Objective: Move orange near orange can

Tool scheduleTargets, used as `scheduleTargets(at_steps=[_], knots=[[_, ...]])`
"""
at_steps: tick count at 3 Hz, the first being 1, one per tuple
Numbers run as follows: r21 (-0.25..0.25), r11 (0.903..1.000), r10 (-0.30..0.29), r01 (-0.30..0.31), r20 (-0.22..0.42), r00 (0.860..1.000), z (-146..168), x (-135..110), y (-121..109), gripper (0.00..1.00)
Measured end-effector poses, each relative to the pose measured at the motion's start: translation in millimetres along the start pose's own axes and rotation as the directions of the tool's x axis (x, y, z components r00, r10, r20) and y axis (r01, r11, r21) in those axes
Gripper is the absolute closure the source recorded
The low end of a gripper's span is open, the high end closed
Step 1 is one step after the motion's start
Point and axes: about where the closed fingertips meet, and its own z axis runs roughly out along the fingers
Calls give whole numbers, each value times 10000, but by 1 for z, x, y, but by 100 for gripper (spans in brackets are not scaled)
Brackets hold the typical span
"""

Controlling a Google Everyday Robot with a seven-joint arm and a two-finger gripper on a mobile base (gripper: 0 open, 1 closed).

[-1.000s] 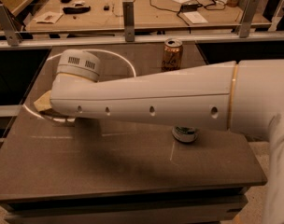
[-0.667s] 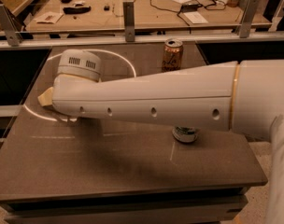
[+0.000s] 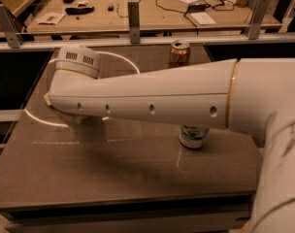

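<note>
My white arm stretches from the right across the dark table, and its wrist is at the left. My gripper sits under that left end, over the table's left part. Only a tan sliver of it shows. The orange is hidden from view. The orange can, copper-coloured with a silver top, stands upright at the table's back edge, just beyond the arm's middle.
A white-and-green can stands on the table below the arm, right of centre. A metal rail with posts runs behind the table. Beyond it is a wooden desk with cables and papers. A white curved line marks the table's left.
The arm's left end has shifted slightly toward the back of the table. The cans have not moved.
</note>
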Motion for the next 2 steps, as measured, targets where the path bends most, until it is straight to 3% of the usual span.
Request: scheduleTargets(at_steps=[1,2], knots=[[275,9994,-189,186,89,9998,10,-10,-7,41],[236,9995,-200,197,120,9997,14,-12,-7,65]])
